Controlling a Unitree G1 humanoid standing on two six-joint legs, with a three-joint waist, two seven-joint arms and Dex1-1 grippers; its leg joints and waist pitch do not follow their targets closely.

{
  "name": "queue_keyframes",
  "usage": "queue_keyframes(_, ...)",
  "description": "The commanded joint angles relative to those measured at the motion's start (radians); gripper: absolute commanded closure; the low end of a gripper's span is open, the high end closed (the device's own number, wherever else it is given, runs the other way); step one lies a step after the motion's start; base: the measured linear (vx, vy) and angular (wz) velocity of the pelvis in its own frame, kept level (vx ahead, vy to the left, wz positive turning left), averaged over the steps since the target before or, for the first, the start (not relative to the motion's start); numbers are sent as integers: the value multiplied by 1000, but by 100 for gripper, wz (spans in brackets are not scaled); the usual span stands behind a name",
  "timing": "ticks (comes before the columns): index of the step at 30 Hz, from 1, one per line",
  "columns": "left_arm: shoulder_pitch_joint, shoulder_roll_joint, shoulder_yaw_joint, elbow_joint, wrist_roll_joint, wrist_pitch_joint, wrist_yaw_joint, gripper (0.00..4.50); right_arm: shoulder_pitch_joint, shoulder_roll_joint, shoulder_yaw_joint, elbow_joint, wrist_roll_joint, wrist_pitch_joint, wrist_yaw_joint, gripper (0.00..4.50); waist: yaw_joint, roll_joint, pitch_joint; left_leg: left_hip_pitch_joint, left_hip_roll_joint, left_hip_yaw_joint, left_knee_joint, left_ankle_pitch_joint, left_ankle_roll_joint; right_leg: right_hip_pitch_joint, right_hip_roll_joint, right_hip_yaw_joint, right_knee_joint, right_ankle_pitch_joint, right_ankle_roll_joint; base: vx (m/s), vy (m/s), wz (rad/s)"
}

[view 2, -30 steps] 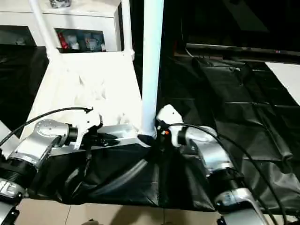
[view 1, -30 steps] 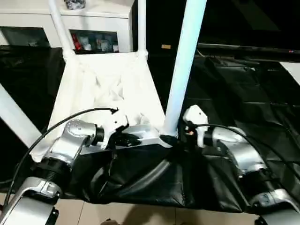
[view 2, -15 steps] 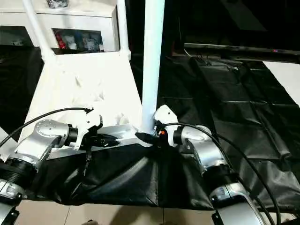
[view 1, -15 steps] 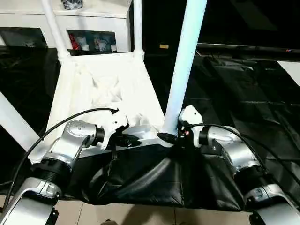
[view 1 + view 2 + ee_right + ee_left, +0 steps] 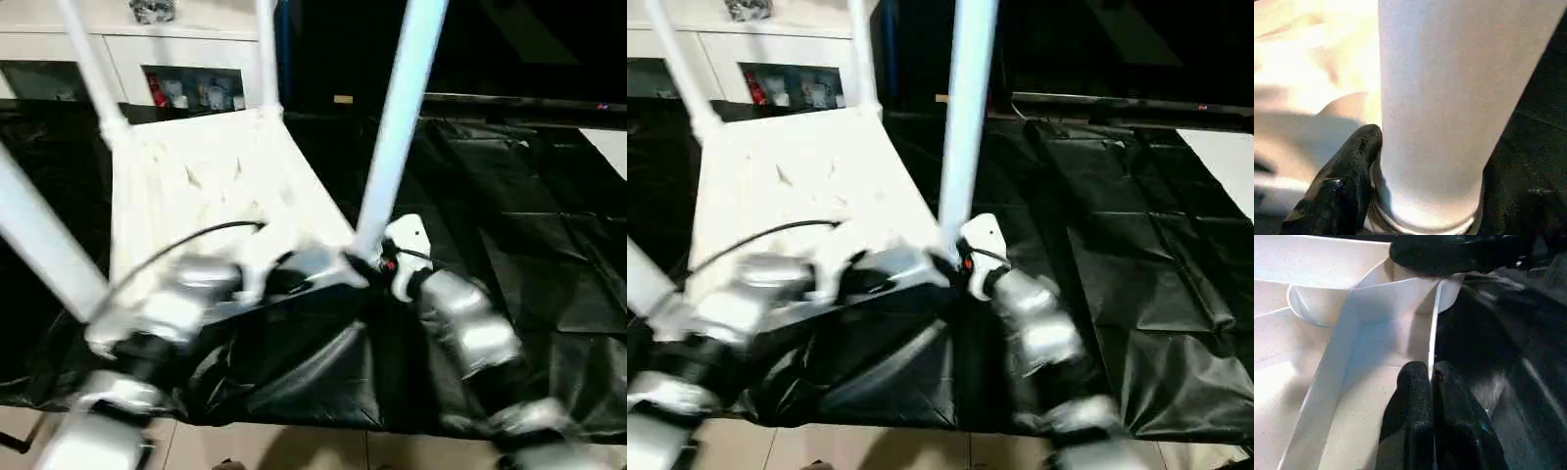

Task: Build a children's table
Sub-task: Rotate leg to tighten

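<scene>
**Blurred arms, four legs up**

The table top (image 5: 206,186) lies ribs-up on the black-draped desk (image 5: 529,225), its legs cut off above. Left gripper (image 5: 1431,377) pinches the near rim. Right gripper (image 5: 1415,147) straddles the near-right leg (image 5: 397,127) at its socket; one finger (image 5: 1347,176) shows, the other is hidden. No readable writing.

Head views are smeared with motion blur, worst on both forearms (image 5: 460,323); the white top (image 5: 196,176) glares, its ribs washed out; black sheet (image 5: 529,225) shows soft sheen on its creases; right wrist view runs warm and overexposed behind the leg (image 5: 1449,98); left wrist view sharper, shadowed.
</scene>
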Motion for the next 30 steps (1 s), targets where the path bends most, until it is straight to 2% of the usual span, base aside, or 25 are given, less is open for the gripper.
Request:
queue_keyframes(1,-40,-79,11,21,-9,-12,141,450,-5,138,124,10,22,20,73,181,-1,-7,-58,-2,-16,10,-73,-229,3,49,-45,38,-99,-354,-127,0,0,0)
queue_keyframes(2,-42,-82,9,23,-6,-16,144,450,-8,144,130,10,20,17,77,181,0,-5,-58,-2,-17,10,-73,-239,5,48,-46,37,-100,-366,-121,0,0,0)
queue_keyframes(3,-49,-85,9,34,-9,-29,131,450,-9,141,167,-4,8,-13,134,181,0,-13,-57,-4,-18,10,-74,-242,9,48,-46,37,-102,-378,-112,0,0,0)
queue_keyframes(4,-51,-84,9,36,-10,-33,125,450,-8,138,174,-8,5,-22,147,181,1,-11,-57,-5,-18,9,-74,-241,10,47,-46,38,-103,-385,-107,0,0,0)
queue_keyframes(5,-51,-81,9,35,-11,-36,119,450,-9,135,172,-9,6,-22,149,146,1,-11,-57,-5,-18,9,-75,-241,11,47,-46,37,-103,-386,-105,0,0,0)
queue_keyframes(6,-51,-68,9,30,-14,-44,99,450,-11,126,160,-13,16,-22,160,125,1,-14,-57,-6,-17,8,-75,-235,13,49,-47,37,-101,-385,-102,0,0,0)
queue_keyframes(7,-51,-54,14,26,-18,-51,80,450,-16,119,144,-16,31,-18,174,111,1,-24,-57,-8,-17,9,-75,-230,16,50,-48,37,-103,-385,-100,0,0,0)
queue_keyframes(8,-50,-40,19,20,-26,-56,56,450,-23,107,128,-17,44,-15,189,104,2,-20,-58,-9,-17,7,-75,-227,22,51,-50,38,-100,-385,-97,0,0,0)
queue_keyframes(9,-45,-27,27,8,-33,-51,33,450,-27,90,114,-23,53,-8,208,91,1,-19,-59,-14,-17,7,-76,-216,25,54,-50,37,-98,-374,-97,0,0,0)
queue_keyframes(10,-38,-11,29,-5,-41,-65,-4,450,-32,68,107,-27,57,-4,235,79,0,-24,-59,-16,-17,7,-76,-207,25,55,-50,37,-98,-365,-97,0,0,0)
queue_keyframes(11,-28,5,28,-20,-51,-77,-47,450,-37,42,106,-28,56,0,260,70,0,-22,-60,-15,-17,7,-75,-199,27,54,-49,37,-96,-352,-102,0,0,0)
queue_keyframes(12,-21,24,29,-28,-58,-74,-80,450,-45,15,107,-19,49,0,289,70,-2,-27,-61,-16,-16,9,-73,-185,33,54,-48,38,-93,-318,-113,0,0,0)
queue_keyframes(13,-20,25,29,-29,-59,-74,-82,450,-45,13,107,-19,49,0,291,70,-1,-25,-61,-16,-16,8,-73,-178,34,55,-49,38,-89,-302,-122,0,0,0)
queue_keyframes(14,-2,75,22,-42,-76,-105,-176,450,-67,-55,112,9,42,-9,389,70,-1,-30,-62,-19,-16,8,-72,-160,40,58,-50,37,-86,-278,-133,0,0,0)
queue_keyframes(15,4,99,17,-39,-75,-128,-209,450,-75,-86,116,18,45,-12,450,70,-3,-29,-64,-22,-15,7,-71,-154,42,62,-50,36,-82,-260,-142,0,0,0)
queue_keyframes(17,12,127,11,-34,-78,-150,-254,450,-81,-126,128,24,52,-22,536,70,-4,-27,-62,-14,-13,12,-67,-155,57,53,-48,38,-82,-222,-166,0,0,0)
queue_keyframes(19,18,152,11,-31,-92,-152,-307,450,-84,-165,146,24,55,-30,630,70,3,-25,-63,-10,-9,13,-66,-137,64,53,-49,40,-75,-185,-191,0,0,0)
queue_keyframes(20,19,160,11,-31,-96,-155,-323,450,-84,-177,152,22,57,-30,661,70,5,-29,-62,-11,-7,14,-66,-128,65,53,-47,39,-71,-155,-204,0,0,0)
queue_keyframes(21,22,184,6,-32,-105,-147,-373,450,-90,-198,158,30,56,-48,721,70,10,-28,-64,-5,-7,15,-64,-125,67,53,-48,39,-66,-132,-216,0,0,0)
queue_keyframes(23,25,203,1,-33,-111,-146,-415,450,-96,-210,164,34,60,-48,766,70,10,-27,-64,-6,-6,16,-64,-109,75,54,-46,39,-60,-81,-237,0,0,0)
queue_keyframes(25,27,223,-5,-38,-119,-137,-455,450,-104,-223,173,38,69,-49,817,70,12,-28,-64,-6,-6,16,-64,-112,73,56,-47,38,-58,-77,-244,0,0,0)
queue_keyframes(26,24,230,-9,-32,-118,-149,-468,450,-111,-228,178,41,78,-41,850,70,13,-34,-63,-6,-5,17,-65,-120,68,57,-47,38,-59,-87,-244,0,0,0)
queue_keyframes(27,20,236,-12,-23,-116,-158,-477,450,-116,-232,184,44,82,-39,879,70,15,-36,-62,-5,-4,17,-65,-128,67,57,-49,38,-59,-98,-245,0,0,0)
queue_keyframes(28,16,240,-14,-13,-111,-167,-487,450,-121,-237,190,48,82,-40,902,96,16,-37,-62,-5,-4,17,-65,-130,67,57,-49,38,-60,-104,-244,0,0,0)
queue_keyframes(30,2,246,-17,8,-101,-189,-509,450,-134,-244,205,64,70,-50,931,104,22,-31,-60,-4,-3,16,-66,-144,56,55,-50,39,-64,-134,-235,0,0,0)
